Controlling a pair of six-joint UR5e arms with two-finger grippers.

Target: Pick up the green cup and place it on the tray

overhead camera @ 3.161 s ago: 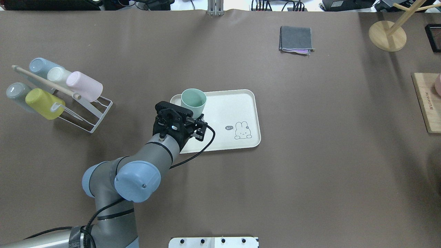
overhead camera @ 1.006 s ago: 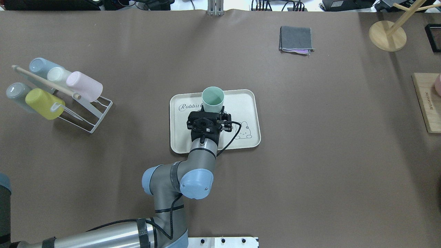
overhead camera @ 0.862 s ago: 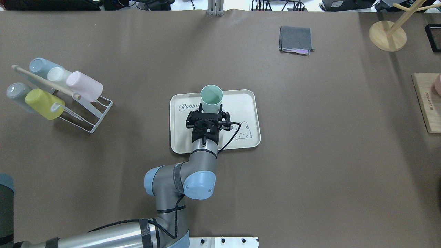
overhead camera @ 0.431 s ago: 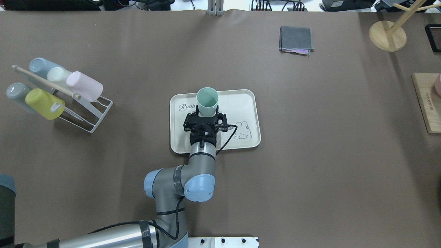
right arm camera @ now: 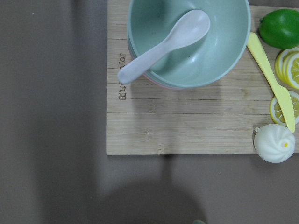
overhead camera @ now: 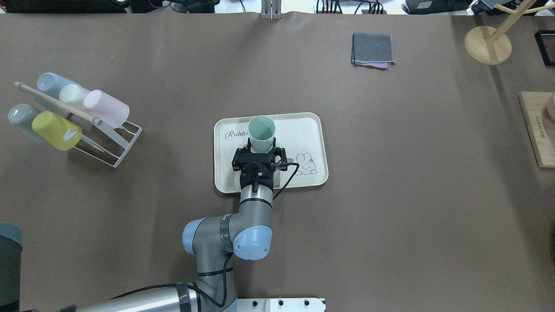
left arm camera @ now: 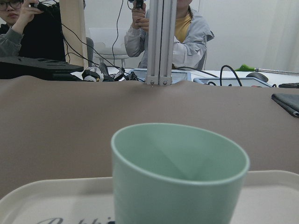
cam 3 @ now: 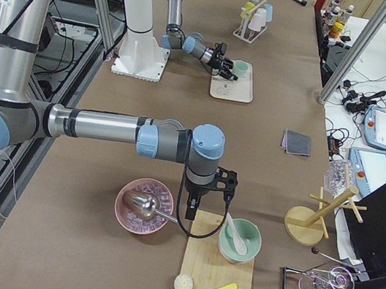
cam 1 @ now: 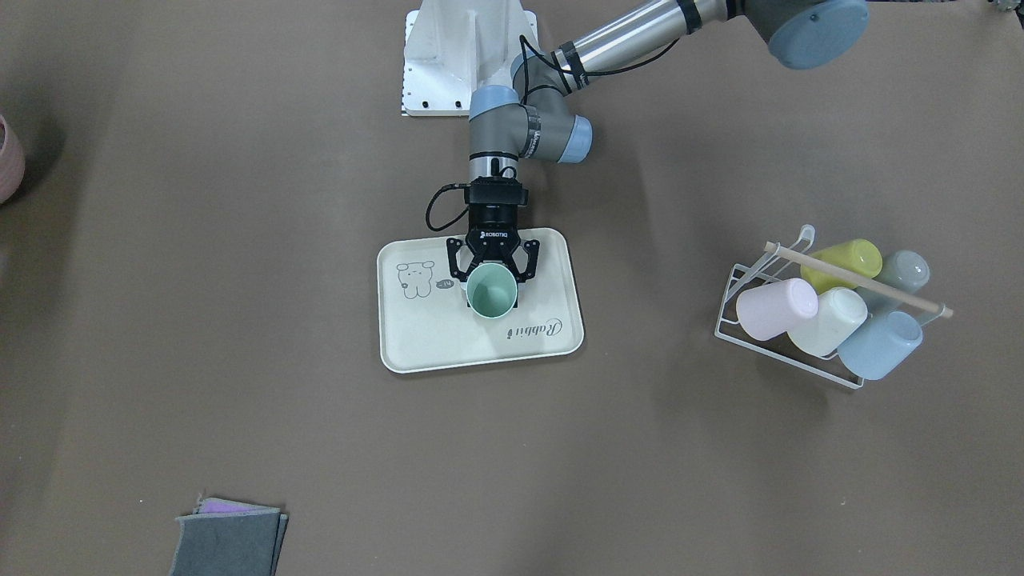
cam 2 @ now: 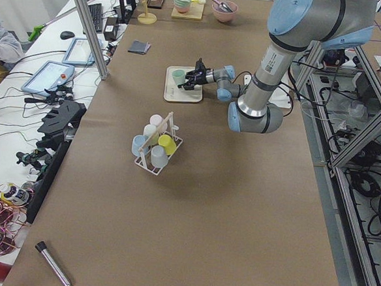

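Observation:
The green cup (overhead camera: pixel 261 128) is upright over the far middle of the cream tray (overhead camera: pixel 303 130), beside the "Rabbit" script. My left gripper (overhead camera: pixel 261 145) reaches in level from the robot's side, its fingers at the cup's two sides, shut on it. In the front view the cup (cam 1: pixel 490 292) sits between the fingers of the left gripper (cam 1: pixel 491 282), over the tray (cam 1: pixel 432 344). The left wrist view shows the cup (left arm camera: pixel 180 172) close up; its base is hidden, so I cannot tell whether it touches the tray (left arm camera: pixel 271 196). My right gripper (cam 3: pixel 194 200) hangs over a wooden board; I cannot tell whether it is open.
A wire rack (overhead camera: pixel 69 117) holding several cups lies left of the tray. A folded grey cloth (overhead camera: pixel 373 49) and a wooden stand (overhead camera: pixel 488 45) are at the far right. The board (right arm camera: pixel 187 121) holds a mint bowl with a spoon (right arm camera: pixel 187 42), a lime and lemon slices.
The left arm carried the cup right from the tray's left end over the tray, then back a little left and down. The right arm also moved.

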